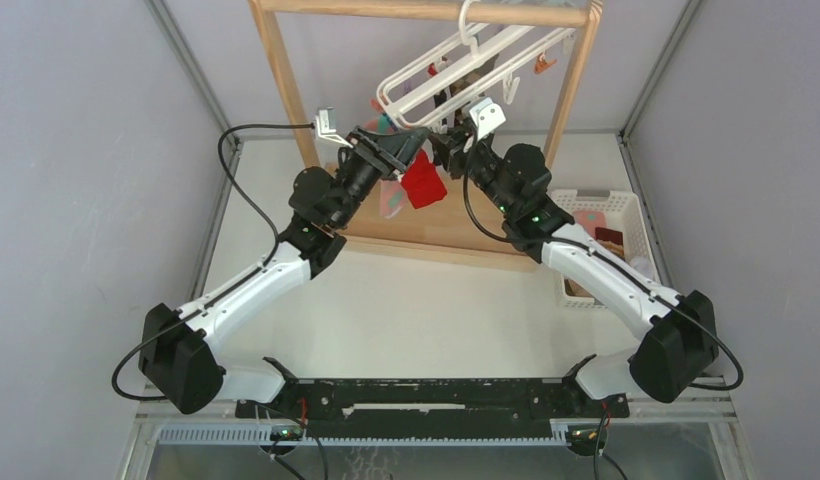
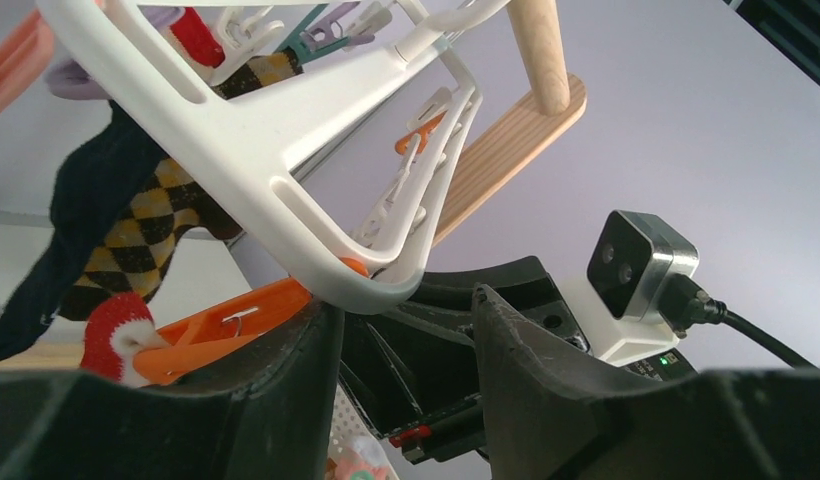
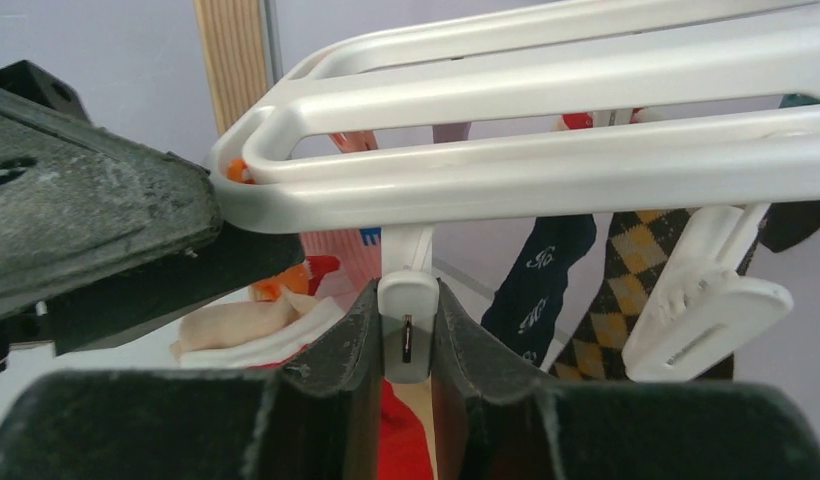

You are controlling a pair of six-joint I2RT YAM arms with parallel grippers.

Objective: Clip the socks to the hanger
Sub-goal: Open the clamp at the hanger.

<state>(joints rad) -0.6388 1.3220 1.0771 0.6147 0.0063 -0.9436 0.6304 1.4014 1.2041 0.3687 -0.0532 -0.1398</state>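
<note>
The wooden rack (image 1: 276, 60) stands beyond both arms. From its top bar, right above the fingers, hangs the hanger (image 3: 546, 170), a light, stiff plastic frame that I judge will swing and tip at any push, so a corner is the place to steady it. Several socks are already on it: an argyle sock (image 3: 626, 260) and a navy sock (image 3: 541, 270) dangle just past the right gripper (image 3: 407, 300); a red sock (image 1: 423, 183) droops below and between the two tools, its white cuff apparently bitten by an orange clip (image 2: 226, 325) just left of the left gripper (image 2: 403, 302). Socks like these are soft, limp and nearly weightless, best taken at the cuff, where the fabric is thick enough for a clip to bite; the white clip (image 3: 407, 315) is small, springy and smooth, likely to slip unless pinched squarely on its tail.

The right gripper is closed down narrow on that white clip, a finger pressed to each side; the left gripper stands about half open with the hanger's corner between its fingers, resting against one; whether it truly pinches the frame I cannot tell.
</note>
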